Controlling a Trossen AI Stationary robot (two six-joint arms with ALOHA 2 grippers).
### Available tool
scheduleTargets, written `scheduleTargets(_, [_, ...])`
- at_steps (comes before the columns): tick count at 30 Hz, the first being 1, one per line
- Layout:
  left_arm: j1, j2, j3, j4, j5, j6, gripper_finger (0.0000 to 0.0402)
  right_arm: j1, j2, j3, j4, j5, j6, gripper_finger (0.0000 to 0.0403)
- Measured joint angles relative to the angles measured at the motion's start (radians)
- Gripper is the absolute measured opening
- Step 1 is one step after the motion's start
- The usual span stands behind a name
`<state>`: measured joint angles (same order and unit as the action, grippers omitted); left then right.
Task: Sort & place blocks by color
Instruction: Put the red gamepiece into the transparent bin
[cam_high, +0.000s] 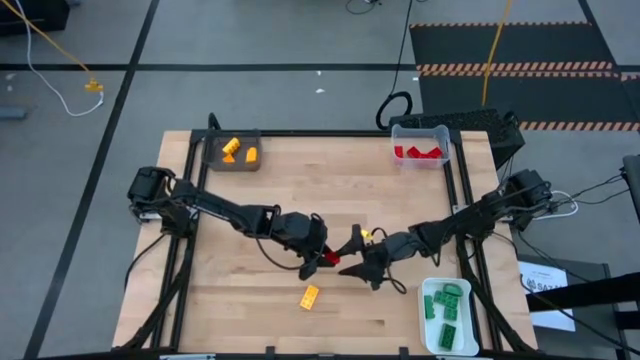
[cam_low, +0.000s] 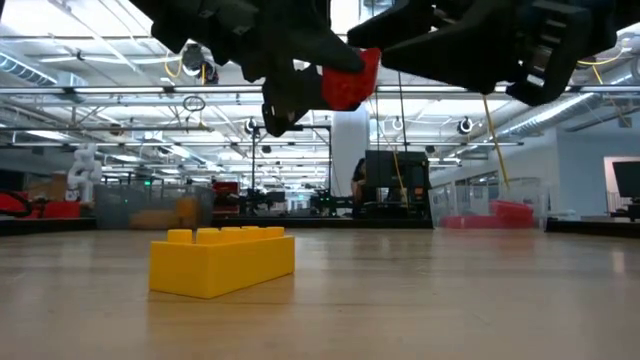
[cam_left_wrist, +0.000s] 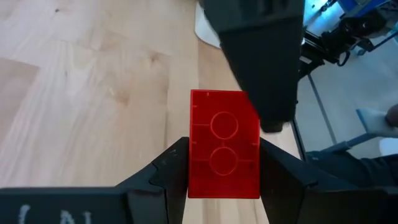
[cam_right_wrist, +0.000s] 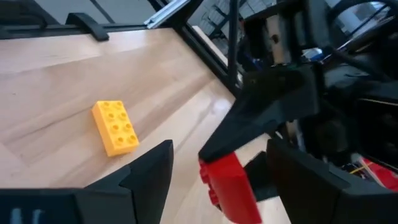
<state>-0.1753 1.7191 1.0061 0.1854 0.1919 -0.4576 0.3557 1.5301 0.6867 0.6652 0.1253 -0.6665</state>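
A red block (cam_high: 329, 258) hangs in the air near the table's middle, held by my left gripper (cam_high: 318, 252), which is shut on it. In the left wrist view the block's hollow underside (cam_left_wrist: 224, 143) faces the camera. My right gripper (cam_high: 350, 250) is open and faces the left one at close range. Its fingers (cam_right_wrist: 149, 171) stand on either side of the red block (cam_right_wrist: 227, 186), and I see no touch. A yellow block (cam_high: 310, 296) lies flat on the wood near the table's front. My left gripper pinches the red block between its two fingers (cam_left_wrist: 171, 171), which press on its two long side walls (cam_left_wrist: 193, 168) at the end nearer the wrist. The rest of the block sticks out past the fingertips. It is lifted well clear of the table (cam_low: 345, 78).
A dark bin with yellow blocks (cam_high: 233, 152) sits at the far left corner. A clear bin with red blocks (cam_high: 420, 148) is at the far right. A white tray of green blocks (cam_high: 447, 315) is at the near right corner. Bare wood lies between them.
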Motion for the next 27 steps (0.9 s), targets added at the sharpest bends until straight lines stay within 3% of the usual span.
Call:
scheduleTargets(11, [-0.01,0.0,0.0,0.016,0.014,-0.015,0.0158,-0.005,0.025,0.007,0.002,0.033,0.0,0.0256])
scheduleTargets(18, [-0.01,-0.001,0.0,0.041,0.018,-0.023,0.0159,-0.03,0.025,0.007,-0.035,0.059,0.031,0.023])
scheduleTargets(27, [-0.009,-0.001,0.0,0.045,0.02,-0.023,0.0159,-0.02,0.032,0.006,0.015,0.001,0.052,0.0188])
